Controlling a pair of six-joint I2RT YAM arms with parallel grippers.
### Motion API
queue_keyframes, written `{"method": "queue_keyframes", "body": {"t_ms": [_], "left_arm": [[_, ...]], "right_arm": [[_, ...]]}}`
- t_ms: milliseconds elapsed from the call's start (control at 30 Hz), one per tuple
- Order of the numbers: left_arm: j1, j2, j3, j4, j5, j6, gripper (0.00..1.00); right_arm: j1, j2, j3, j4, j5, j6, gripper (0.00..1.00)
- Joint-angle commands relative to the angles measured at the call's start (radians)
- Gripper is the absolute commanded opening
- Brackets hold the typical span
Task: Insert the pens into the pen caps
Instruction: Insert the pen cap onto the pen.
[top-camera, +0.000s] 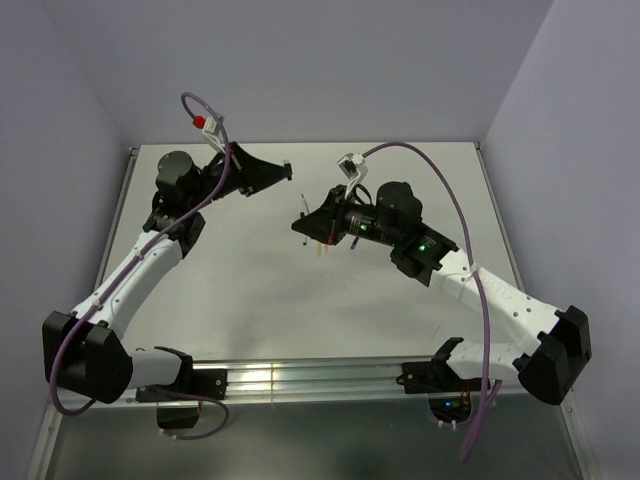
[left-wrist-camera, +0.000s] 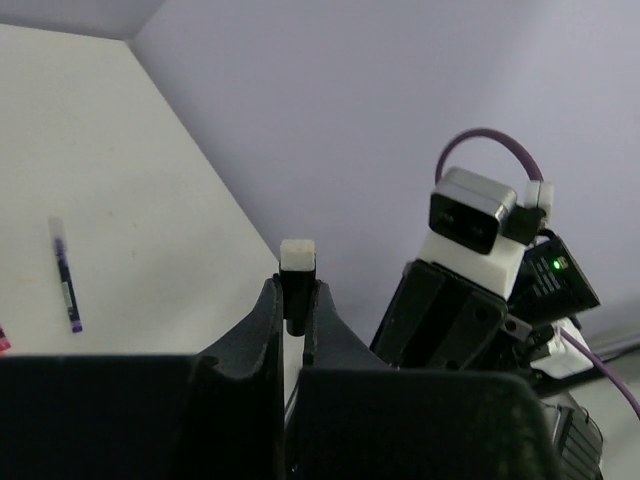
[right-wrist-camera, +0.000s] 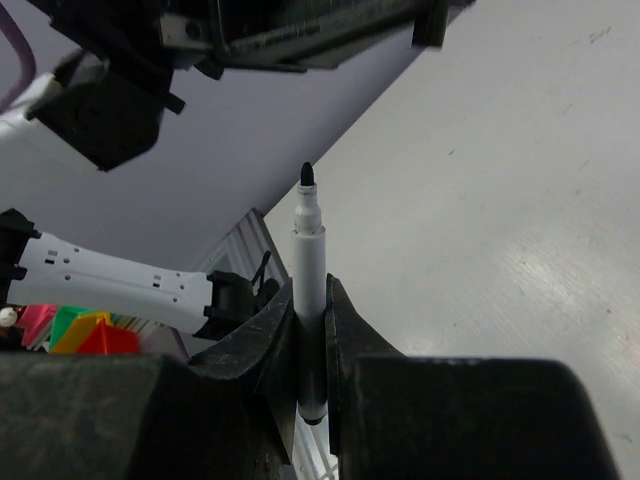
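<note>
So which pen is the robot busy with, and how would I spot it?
Look at the right arm, reaching in over the grey table. Its gripper is shut on a white pen with a bare black tip sticking out beyond it. The dark purple pen lies loose on the table; this one is white and held.

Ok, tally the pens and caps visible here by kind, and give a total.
Pens: 2 (white pen in the right fingers; purple pen lying on the table)
Pen caps: 1 (black cap with a white end, in the left fingers)
Total: 3; the coloured bits in the top view are too small to name.
</note>
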Motion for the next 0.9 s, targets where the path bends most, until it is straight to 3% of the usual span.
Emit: {"method": "queue_keyframes", "body": {"t_ms": [0, 300, 867], "left_arm": [[0.002, -0.059, -0.067, 0.270, 0.102, -0.072, 0.00], [0.002, -0.073, -0.140, 0.456, 0.138, -0.147, 0.00], [-0.004, -0.044, -0.145, 0.497, 0.175, -0.161, 0.00]], "right_arm": [[0.031, 0.032, 0.052, 0.078, 0.032, -0.001, 0.00], [0.045, 0.017, 0.024, 0.120, 0.041, 0.008, 0.00], [0.045, 0.017, 0.032, 0.115, 0.056, 0.002, 0.00]]}}
